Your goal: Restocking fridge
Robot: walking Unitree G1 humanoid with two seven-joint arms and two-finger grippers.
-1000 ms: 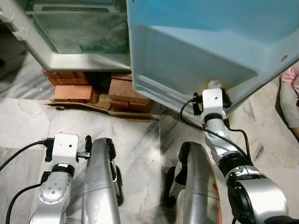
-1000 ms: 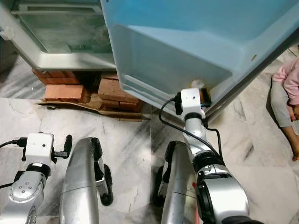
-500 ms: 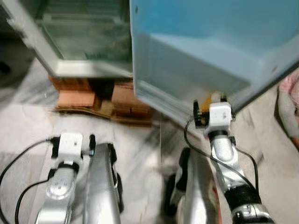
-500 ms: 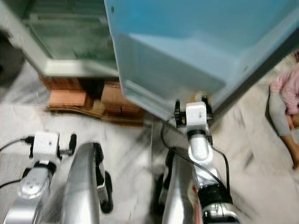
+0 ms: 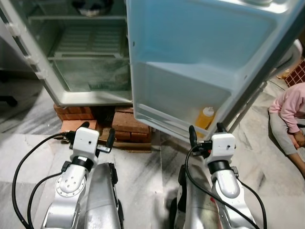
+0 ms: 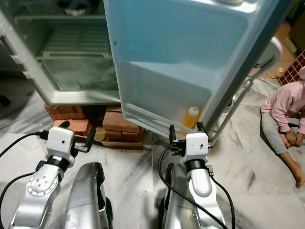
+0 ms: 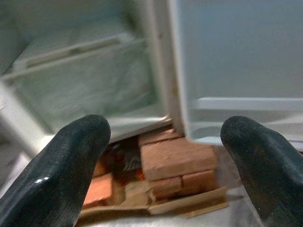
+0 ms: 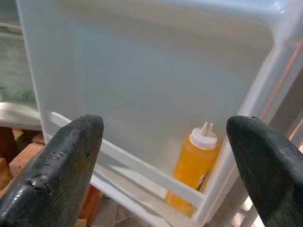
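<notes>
The fridge (image 5: 86,98) stands open on bricks, its door (image 5: 190,57) swung out toward me. A yellow squeeze bottle (image 5: 206,118) with a white cap stands upright in the door's bottom shelf (image 8: 142,172), also seen as the bottle (image 8: 194,161) in the right wrist view. My right gripper (image 5: 206,129) is open just short of that shelf, apart from the bottle, holding nothing. My left gripper (image 5: 97,129) is open and empty in front of the fridge's lower edge, facing the bricks (image 7: 177,161).
Red bricks (image 5: 126,124) and flattened cardboard lie under the fridge. Inside are a clear crisper drawer (image 5: 90,78) and a dark bowl (image 5: 90,5) on an upper shelf. A person in pink (image 5: 288,109) sits on the marble floor at the right.
The view has tilted up and drawn back. My right gripper has pulled away from the door shelf, where the yellow bottle stands. The left arm has risen toward the fridge.
</notes>
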